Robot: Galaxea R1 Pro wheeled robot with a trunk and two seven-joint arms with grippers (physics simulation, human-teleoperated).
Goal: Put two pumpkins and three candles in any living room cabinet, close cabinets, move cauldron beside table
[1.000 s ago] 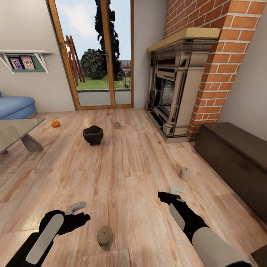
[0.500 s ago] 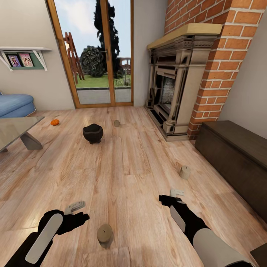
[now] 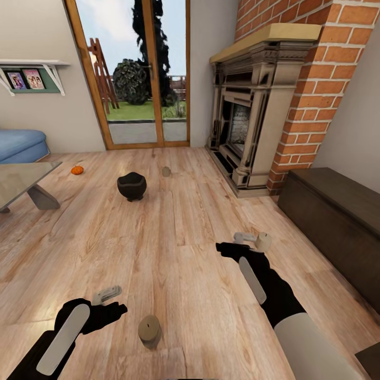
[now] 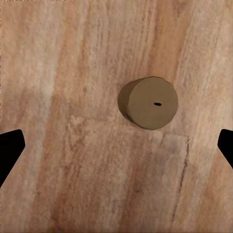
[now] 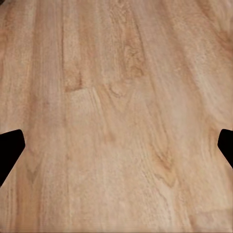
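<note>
Both claws are spread wide and hold nothing. The right claw (image 3: 244, 238) hovers just beside a pale candle (image 3: 263, 241) near the cabinet (image 3: 338, 221), which runs off the frame. The left claw (image 3: 107, 294) hangs near a brown candle (image 3: 149, 330). Beyond, the cauldron (image 3: 131, 186) stands on the floor (image 3: 174, 248) between a pumpkin (image 3: 77, 170) and a third, faint candle (image 3: 166, 171).

— Left arm, what have we got?
— Bent low, the left gripper (image 3: 107, 294) level, dark fingers (image 3: 112, 291) spread wide, nothing between them.
— And the right?
— Reaching further forward, forearm stretched out, the right gripper (image 3: 244, 238) with fingers parted too; both dark fingertips (image 5: 10, 148) sit wide apart, nothing held.
</note>
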